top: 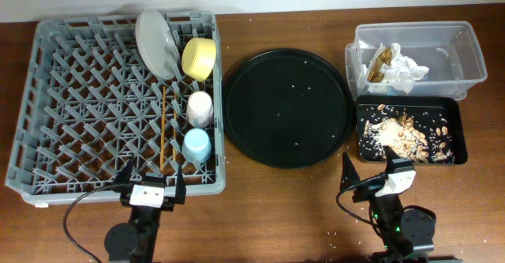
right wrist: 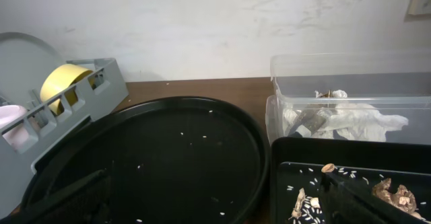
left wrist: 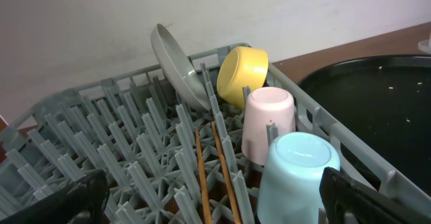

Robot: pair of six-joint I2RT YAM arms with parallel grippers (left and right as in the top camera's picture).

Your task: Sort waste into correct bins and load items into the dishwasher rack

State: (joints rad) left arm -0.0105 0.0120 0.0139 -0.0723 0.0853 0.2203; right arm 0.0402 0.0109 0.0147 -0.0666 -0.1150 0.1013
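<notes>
The grey dishwasher rack [top: 71,113] holds the grey plate [top: 156,43] upright, the yellow bowl [top: 199,58] on its side, the pink cup [top: 200,107] and blue cup [top: 197,144] upside down, and two chopsticks [top: 164,129]. The clear tub [top: 465,50] holds white napkins [top: 406,69] and a brown wrapper [top: 380,64]. The shallow black tray [top: 363,113] holds tan scraps and rice [top: 402,135]. My left gripper [top: 151,185] is open and empty at the rack's near edge. My right gripper [top: 369,170] is open and empty by the tray's near edge.
A large round black tray [top: 287,107] with a few rice grains lies between the rack and the bins. Stray grains dot the brown table [top: 268,216]. A pale wall runs behind the table.
</notes>
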